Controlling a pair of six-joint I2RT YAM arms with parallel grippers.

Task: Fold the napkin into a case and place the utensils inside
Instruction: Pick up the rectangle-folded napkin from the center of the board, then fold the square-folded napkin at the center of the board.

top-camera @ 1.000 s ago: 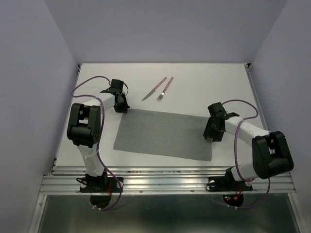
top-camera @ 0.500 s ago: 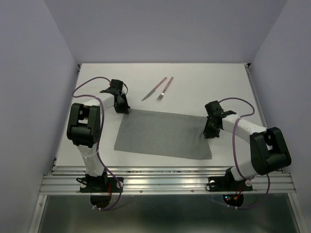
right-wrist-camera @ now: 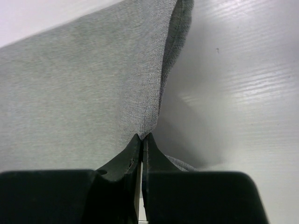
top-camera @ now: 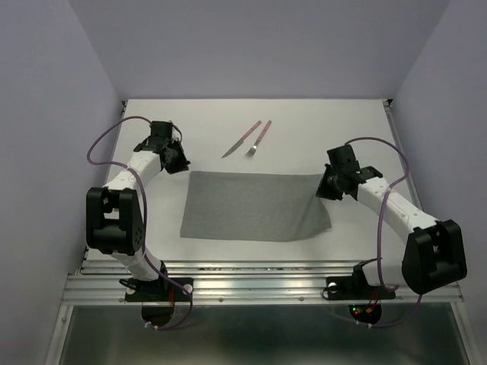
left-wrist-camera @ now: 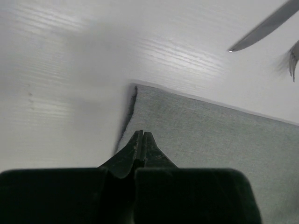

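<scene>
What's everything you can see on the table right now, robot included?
table: 1, white, under everything
napkin: 1, grey, mid-table, mostly flat, right end lifted
knife: 1, pinkish handle and silver blade, beyond the napkin
fork: 1, pinkish handle and silver tines, just right of the knife
walls: 3, pale lilac, left, right and far sides
left arm: 1, white and black, left side
right arm: 1, white and black, right side
left gripper: 1, black, shut and empty, raised near the napkin's far left corner
right gripper: 1, black, shut on the napkin's right edge
</scene>
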